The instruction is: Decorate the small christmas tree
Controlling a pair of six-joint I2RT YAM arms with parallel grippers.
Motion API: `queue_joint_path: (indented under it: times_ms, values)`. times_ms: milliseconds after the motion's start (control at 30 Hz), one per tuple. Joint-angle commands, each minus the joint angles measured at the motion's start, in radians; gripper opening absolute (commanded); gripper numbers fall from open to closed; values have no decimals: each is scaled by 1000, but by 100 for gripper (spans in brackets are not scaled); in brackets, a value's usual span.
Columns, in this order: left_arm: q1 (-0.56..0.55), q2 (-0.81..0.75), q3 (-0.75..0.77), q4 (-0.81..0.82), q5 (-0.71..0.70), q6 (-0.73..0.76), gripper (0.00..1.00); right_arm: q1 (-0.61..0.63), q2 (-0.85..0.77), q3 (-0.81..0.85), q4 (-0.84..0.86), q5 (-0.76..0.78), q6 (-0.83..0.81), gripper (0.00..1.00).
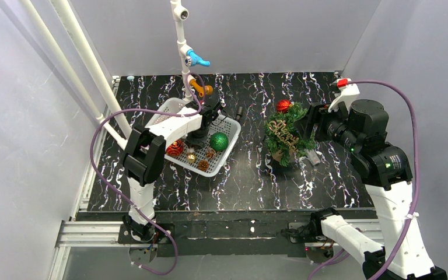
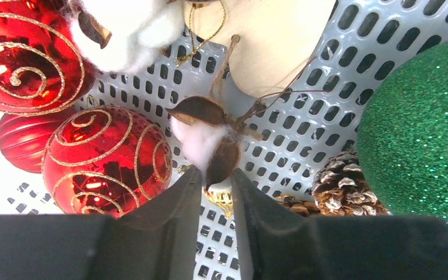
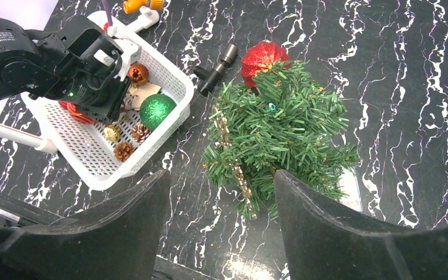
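Note:
The small christmas tree (image 1: 289, 137) stands right of centre on the black marbled table, with a red glitter ball (image 1: 283, 105) on top and a gold script sign (image 1: 281, 131) on its front. It also shows in the right wrist view (image 3: 280, 128). The white basket (image 1: 169, 108) holds red balls (image 2: 105, 157), a green glitter ball (image 2: 420, 128), pinecones (image 2: 341, 184) and a brown cotton-boll ornament (image 2: 210, 134). My left gripper (image 2: 216, 175) is down in the basket, its fingertips pinching the lower pod of the cotton-boll ornament. My right gripper (image 3: 221, 175) is open and empty beside the tree.
A white pipe stand with a blue handle (image 1: 197, 58) and an orange one rises behind the basket. A black fitting (image 3: 217, 69) lies between basket and tree. A small clear piece (image 3: 350, 189) lies on the table at the tree's right.

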Motion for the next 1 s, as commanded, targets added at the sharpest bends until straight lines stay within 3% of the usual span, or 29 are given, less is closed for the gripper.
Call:
queue_joint_path:
  times_ms: [0,100,433,600,700,800,967]
  values:
    - [6,-31,-19,-126,-49,5,20,3,-8,34,32,-3,6,73]
    - [6,-90,-9,-130,-42,35,11,3,-8,41,36,-4,6,73]
    - [5,-246,153,-214,65,183,0,3,24,161,106,-134,44,72]
    - [6,-313,242,-224,209,197,0,3,87,232,214,-326,85,72]
    - [6,-362,269,-188,333,194,0,10,137,228,381,-481,152,71]
    - [10,-375,345,-202,465,134,0,50,198,238,455,-524,196,70]
    - [64,-275,650,-409,516,-156,0,169,268,263,443,-462,156,70]
